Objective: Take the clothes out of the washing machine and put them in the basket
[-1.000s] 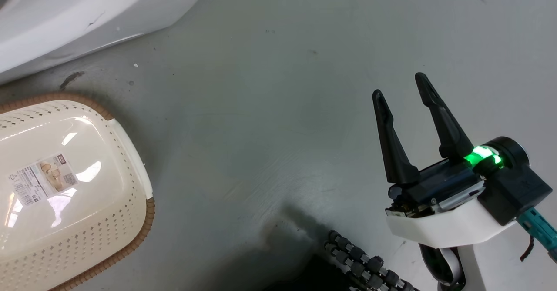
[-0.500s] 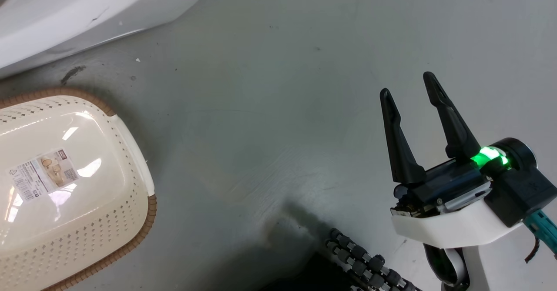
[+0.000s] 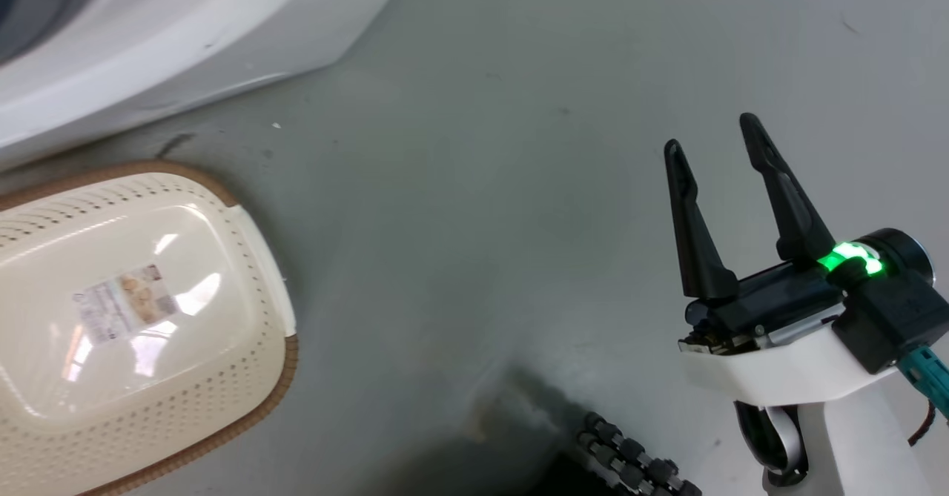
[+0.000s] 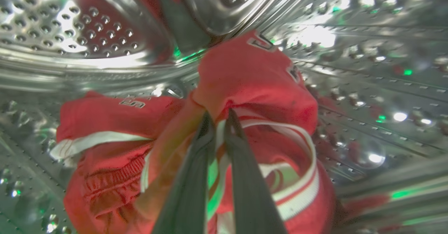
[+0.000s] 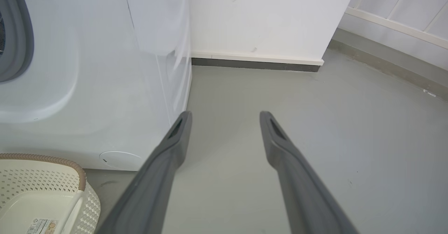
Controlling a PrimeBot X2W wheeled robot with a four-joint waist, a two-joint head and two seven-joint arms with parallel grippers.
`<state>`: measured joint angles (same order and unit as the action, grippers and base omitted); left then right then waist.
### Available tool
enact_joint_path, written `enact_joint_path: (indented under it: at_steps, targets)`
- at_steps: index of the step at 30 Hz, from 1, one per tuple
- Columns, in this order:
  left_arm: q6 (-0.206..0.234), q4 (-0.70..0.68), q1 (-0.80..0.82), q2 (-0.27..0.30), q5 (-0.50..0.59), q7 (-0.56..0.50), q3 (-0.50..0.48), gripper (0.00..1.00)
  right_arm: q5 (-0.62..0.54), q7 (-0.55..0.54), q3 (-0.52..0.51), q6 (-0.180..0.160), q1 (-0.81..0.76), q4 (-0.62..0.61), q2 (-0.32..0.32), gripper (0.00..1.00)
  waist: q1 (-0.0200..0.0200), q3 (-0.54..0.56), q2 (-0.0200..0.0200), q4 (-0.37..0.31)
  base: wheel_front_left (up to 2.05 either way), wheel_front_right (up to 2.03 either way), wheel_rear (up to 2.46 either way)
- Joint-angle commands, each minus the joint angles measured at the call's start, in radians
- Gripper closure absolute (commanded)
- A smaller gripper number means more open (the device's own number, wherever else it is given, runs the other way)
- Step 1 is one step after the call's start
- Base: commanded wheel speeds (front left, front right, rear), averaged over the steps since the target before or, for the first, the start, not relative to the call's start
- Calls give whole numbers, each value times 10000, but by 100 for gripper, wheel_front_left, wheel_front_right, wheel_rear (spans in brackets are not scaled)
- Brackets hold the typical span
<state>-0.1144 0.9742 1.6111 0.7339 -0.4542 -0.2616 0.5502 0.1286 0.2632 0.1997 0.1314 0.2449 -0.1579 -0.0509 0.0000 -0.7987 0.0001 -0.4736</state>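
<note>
Inside the perforated steel drum (image 4: 70, 27) of the washing machine (image 3: 185, 29), the left fingers (image 4: 192, 185) stand almost closed, a fold of red cloth and white stripe pinched between them. The clothes (image 4: 259, 73) lie bunched in the wrist view, one garment heaped from the centre towards 1 o'clock, the other spread out at 9 o'clock. Whether the two are tangled together cannot be told.

In the head view the right fingers (image 3: 695, 244) hang at 3 o'clock over the grey floor (image 3: 482, 184), spread wide and holding nothing. The basket (image 3: 252, 311) sits empty at 8 o'clock, just below the washer's white front at 11 o'clock, with a paper label (image 3: 126, 303) on its base.

The step in hand looks to be the first withdrawal. It would go best with the pinch kept firm and the arm drawn straight back through the porthole, high enough for the trailing cloth to clear the drum's lip. The loose garment could drag along and drop short on the floor, so a slow pull seems wise, with release only once the cloth hangs above the basket's hollow
</note>
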Motion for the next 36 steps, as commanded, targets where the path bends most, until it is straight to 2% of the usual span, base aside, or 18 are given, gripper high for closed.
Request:
enact_joint_path:
  at_steps: [1,14,21,24,32,36]
  targets:
    - [-13,168,-541,-262,-97,731,55,100,-132,23,-176,-12,-37,85,12,0,0,564,-1,510,0,0,0]
    - [-84,793,-3698,-2063,-797,4262,172,100,-1058,24,-925,-12,-501,645,9,0,0,3124,-1,1976,0,0,0]
    - [-72,528,-5285,-2628,-1047,5184,111,100,-1442,24,-1160,-14,-947,926,9,0,0,4503,-1,2488,0,0,0]
    - [155,-57,-6015,-2817,-1145,5273,-188,100,-1482,24,-1452,-14,-1127,993,9,0,0,5019,-1,2705,0,0,0]
    - [914,-3583,-8601,-2983,-403,5292,-1444,100,-1632,24,-1964,-12,-1574,1176,11,0,0,6206,-1,3208,0,0,0]
    - [1075,-5027,-9895,-3111,30,5284,-1810,100,-1605,24,-2328,-12,-1761,1268,12,0,0,6682,-1,3443,0,0,0]
